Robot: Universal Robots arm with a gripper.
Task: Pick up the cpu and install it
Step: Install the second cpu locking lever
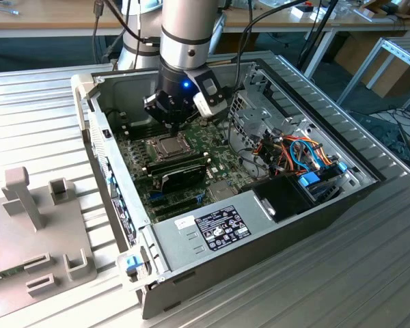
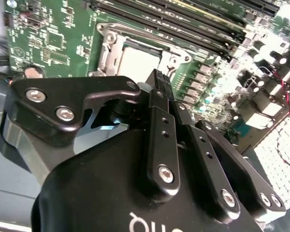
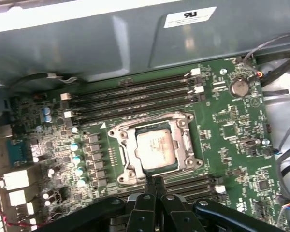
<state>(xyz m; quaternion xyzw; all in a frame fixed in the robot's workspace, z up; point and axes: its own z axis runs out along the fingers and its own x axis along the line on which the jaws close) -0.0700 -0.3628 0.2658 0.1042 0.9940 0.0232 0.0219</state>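
Note:
The cpu [image 1: 169,144] is a small silver-grey square lying flat inside the metal socket frame [image 3: 184,141] on the green motherboard [image 1: 219,140], within the open computer case. In both wrist views its pale top shows in the socket: cpu [image 3: 155,149], cpu [image 2: 137,63]. My gripper [image 1: 173,126] hangs just above the board, over the socket. Its two black fingertips [image 3: 149,180] are pressed together with nothing between them, and the gripper [image 2: 159,77] stands above the socket, within its edges.
A black oblong module [image 1: 181,179] lies near the socket. A power supply [image 1: 219,229] fills the case's front, a drive cage [image 1: 260,102] and coloured cables [image 1: 302,154] its right. Memory slots [image 3: 135,94] flank the socket. A grey fixture [image 1: 34,232] stands outside on the exterior view's left.

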